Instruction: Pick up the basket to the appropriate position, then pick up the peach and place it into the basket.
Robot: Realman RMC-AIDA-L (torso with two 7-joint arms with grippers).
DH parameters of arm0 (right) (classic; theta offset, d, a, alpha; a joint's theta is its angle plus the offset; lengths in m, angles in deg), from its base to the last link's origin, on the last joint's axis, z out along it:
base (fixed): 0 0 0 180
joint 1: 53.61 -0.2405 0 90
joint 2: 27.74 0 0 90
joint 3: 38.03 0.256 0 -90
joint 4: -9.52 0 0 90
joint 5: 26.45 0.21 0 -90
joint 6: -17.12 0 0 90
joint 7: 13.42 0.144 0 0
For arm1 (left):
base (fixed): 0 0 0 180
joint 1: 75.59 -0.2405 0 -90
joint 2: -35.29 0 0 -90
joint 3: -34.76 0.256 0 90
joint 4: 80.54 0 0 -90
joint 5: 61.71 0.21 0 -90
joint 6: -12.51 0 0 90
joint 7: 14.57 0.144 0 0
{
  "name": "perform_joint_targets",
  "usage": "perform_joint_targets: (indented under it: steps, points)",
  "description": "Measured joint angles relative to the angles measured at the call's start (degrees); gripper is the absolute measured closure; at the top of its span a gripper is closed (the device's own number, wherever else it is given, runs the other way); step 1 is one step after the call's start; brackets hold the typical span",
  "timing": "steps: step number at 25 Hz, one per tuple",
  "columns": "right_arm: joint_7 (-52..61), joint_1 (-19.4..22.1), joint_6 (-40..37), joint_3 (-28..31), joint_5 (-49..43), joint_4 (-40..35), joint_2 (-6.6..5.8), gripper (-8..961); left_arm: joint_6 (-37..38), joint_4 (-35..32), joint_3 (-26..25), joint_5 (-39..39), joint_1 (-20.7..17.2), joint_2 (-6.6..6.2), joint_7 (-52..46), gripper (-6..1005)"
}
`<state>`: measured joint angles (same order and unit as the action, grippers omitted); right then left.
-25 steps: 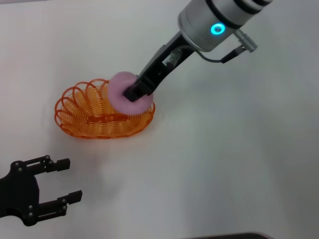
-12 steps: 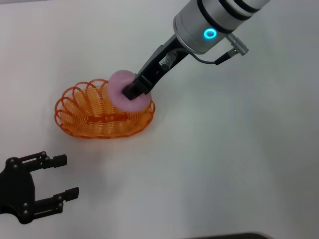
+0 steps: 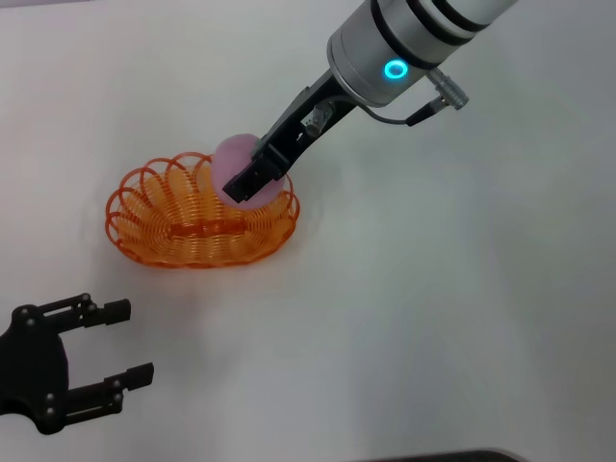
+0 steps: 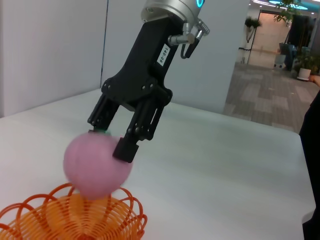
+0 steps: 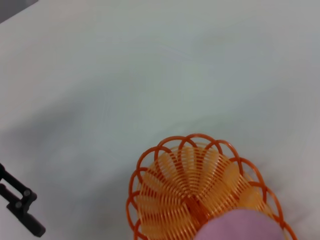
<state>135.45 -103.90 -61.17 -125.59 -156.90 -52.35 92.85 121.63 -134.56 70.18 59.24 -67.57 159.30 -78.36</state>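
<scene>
right tool (image 3: pixel 246 179): angled down from upper right, opening around peach (image 3: pixel 234 157)
peach: over basket (image 3: pixel 164 226) right end, partly hidden
left tool (image 3: pixel 120 342): lower left, fingers spread, above your white surface (image 3: pixel 443 289)

Peach (image 3: pixel 236 168) over the basket's (image 3: pixel 154 217) right end, at the right gripper's fingertips.

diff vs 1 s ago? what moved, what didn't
The right gripper, opening around the peach, has carried it a little toward the robot's left, further in over the right end of the basket; the left wrist view shows the peach just above the rim, still at the fingertips. The left gripper, open and empty, rose slightly. The basket stayed put on the table.
</scene>
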Motion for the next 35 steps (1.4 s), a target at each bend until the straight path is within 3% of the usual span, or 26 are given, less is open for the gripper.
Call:
perform_joint_targets:
  steps: [3,10,17,26,31,35]
  points:
    - [-0.3,0.4,0.7,0.0,0.0,0.0,-0.03,210,0.1,-0.2,0.0,0.2,0.0,0.0,-0.6,291]
    - [-1.1,0.6,1.0,-0.1,0.7,0.4,-0.01,74,0.5,0.0,0.0,0.2,0.0,0.0,-0.6,291]
    - [-10.9,6.4,0.5,1.1,10.7,-0.8,-0.51,77,0.2,0.1,0.0,-0.1,0.0,0.0,-0.4,291]
    - [-32.5,21.9,-5.5,11.3,26.3,-1.7,-0.87,85,0.0,0.4,-0.1,-0.4,0.1,0.08,-0.4,291]
    - [-48.8,29.4,-8.2,15.0,33.8,2.9,-0.85,84,0.0,0.6,-1.1,-0.4,0.1,0.08,0.0,291]
    - [-58.0,30.5,-10.4,17.8,34.4,11.0,-1.01,84,0.0,0.6,-1.3,-0.4,0.1,0.02,1.1,291]
